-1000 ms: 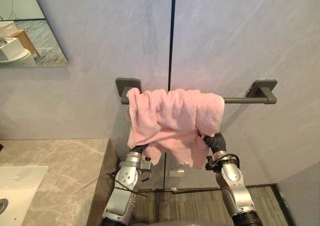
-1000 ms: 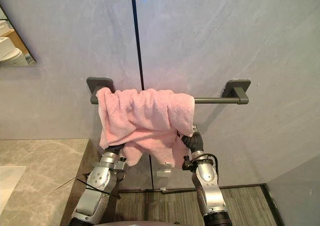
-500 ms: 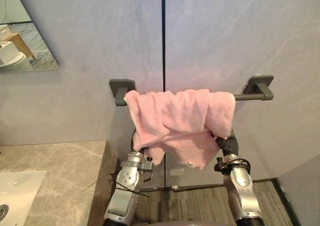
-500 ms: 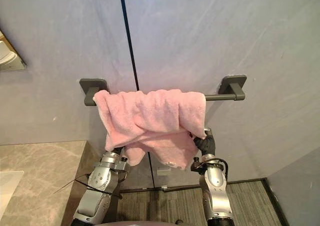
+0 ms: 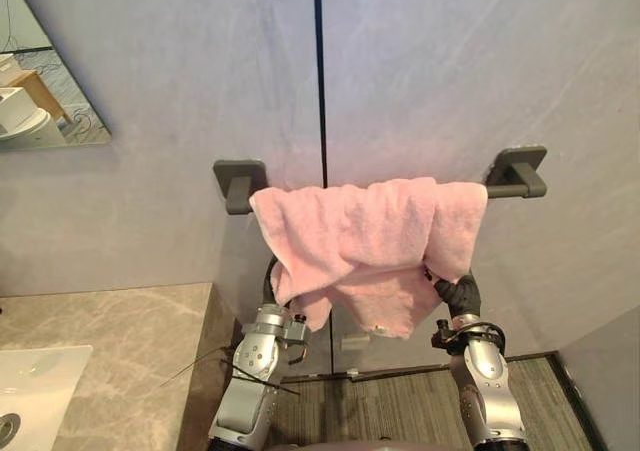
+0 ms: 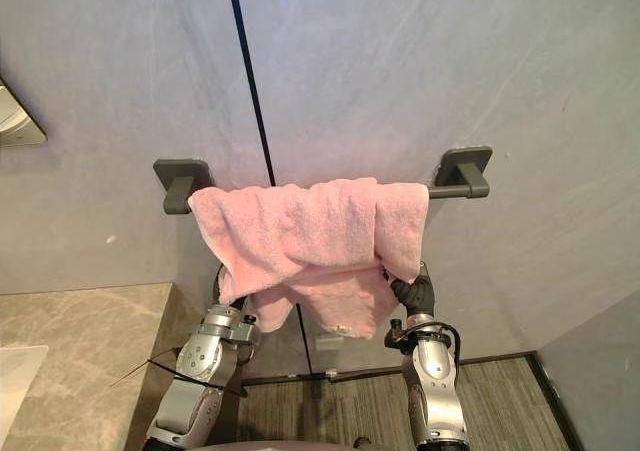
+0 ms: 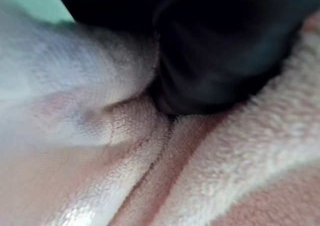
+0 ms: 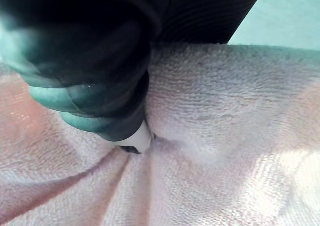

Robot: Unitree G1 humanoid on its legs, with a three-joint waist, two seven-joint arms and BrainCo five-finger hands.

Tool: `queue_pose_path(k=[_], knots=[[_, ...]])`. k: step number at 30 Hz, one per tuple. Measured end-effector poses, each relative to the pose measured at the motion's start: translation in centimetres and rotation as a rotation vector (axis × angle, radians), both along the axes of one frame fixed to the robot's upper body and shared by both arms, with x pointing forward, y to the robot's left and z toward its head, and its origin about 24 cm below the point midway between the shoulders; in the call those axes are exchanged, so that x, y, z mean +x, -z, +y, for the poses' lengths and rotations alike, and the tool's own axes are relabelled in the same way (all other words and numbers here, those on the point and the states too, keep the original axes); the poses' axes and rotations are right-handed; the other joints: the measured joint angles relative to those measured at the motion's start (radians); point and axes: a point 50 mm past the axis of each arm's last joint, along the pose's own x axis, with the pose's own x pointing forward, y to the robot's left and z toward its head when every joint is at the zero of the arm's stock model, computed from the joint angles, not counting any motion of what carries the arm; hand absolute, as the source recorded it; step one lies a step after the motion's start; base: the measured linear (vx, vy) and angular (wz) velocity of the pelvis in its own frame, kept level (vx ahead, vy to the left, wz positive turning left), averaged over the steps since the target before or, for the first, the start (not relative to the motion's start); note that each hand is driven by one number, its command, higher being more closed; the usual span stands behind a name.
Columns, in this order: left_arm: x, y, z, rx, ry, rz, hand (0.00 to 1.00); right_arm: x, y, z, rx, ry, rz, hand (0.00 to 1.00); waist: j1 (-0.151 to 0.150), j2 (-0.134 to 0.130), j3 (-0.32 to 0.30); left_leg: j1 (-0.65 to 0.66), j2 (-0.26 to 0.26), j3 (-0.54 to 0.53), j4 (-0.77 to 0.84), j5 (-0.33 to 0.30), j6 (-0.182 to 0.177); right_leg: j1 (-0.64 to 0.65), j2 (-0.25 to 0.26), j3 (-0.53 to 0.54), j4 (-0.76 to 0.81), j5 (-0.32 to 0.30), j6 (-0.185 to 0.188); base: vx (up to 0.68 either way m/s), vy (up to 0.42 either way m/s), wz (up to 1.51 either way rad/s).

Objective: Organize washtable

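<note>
Two hands are up under the pink towel (image 5: 365, 236), which hangs bunched over the towel bar (image 6: 445, 190) on the wall at mid-frame. The right hand (image 5: 458, 293), at the towel's lower right edge, has cloth puckered around a pinching finger (image 8: 136, 138). The left hand (image 7: 220, 50) is buried in folds at the lower left, and whether it grips I cannot tell. This looks like the spreading step. Next, I'd guess, the edges need drawing apart along the bar and the folds smoothing flat.

Dark grey wall-mounted towel bar (image 5: 514, 175) carries crumpled pink terry towel (image 5: 360, 233), draped over nearly its whole length. Grey marble counter (image 5: 120, 341) lower left, white basin (image 5: 40, 371) inset.
</note>
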Motion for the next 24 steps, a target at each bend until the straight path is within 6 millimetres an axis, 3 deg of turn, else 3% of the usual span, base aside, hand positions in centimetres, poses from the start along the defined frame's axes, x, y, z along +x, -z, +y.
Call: queue_pose_path(k=[5, 20, 24], knots=[[0.0, 1.0, -0.3, -0.006, 0.003, 0.045, 1.00, -0.1, 0.3, -0.4, -0.010, 0.023, 0.012, 1.00, 0.000, 0.002, -0.001, 0.000, 0.000, 0.001, -0.001, 0.000, 0.000, 0.000, 0.000, 0.000, -0.001, 0.000, 0.000, 0.00, 0.000, 0.00], [-0.1, 1.2, -0.7, -0.022, 0.021, 0.057, 1.00, -0.1, 0.3, -0.5, -0.002, 0.041, 0.011, 1.00, -0.001, 0.002, -0.002, -0.011, -0.004, 0.026, -0.003, 0.000, 0.000, -0.018, -0.003, 0.024, -0.017, 0.015, 0.007, 0.00, 0.000, -0.04], [-0.2, 2.1, -0.9, -0.046, 0.028, 0.102, 1.00, -0.1, 0.3, -0.6, -0.003, 0.049, 0.013, 1.00, -0.026, 0.002, -0.002, -0.011, -0.001, 0.030, -0.003, 0.000, 0.000, -0.019, -0.008, 0.026, -0.017, 0.018, 0.007, -0.01, -0.002, -0.03]])
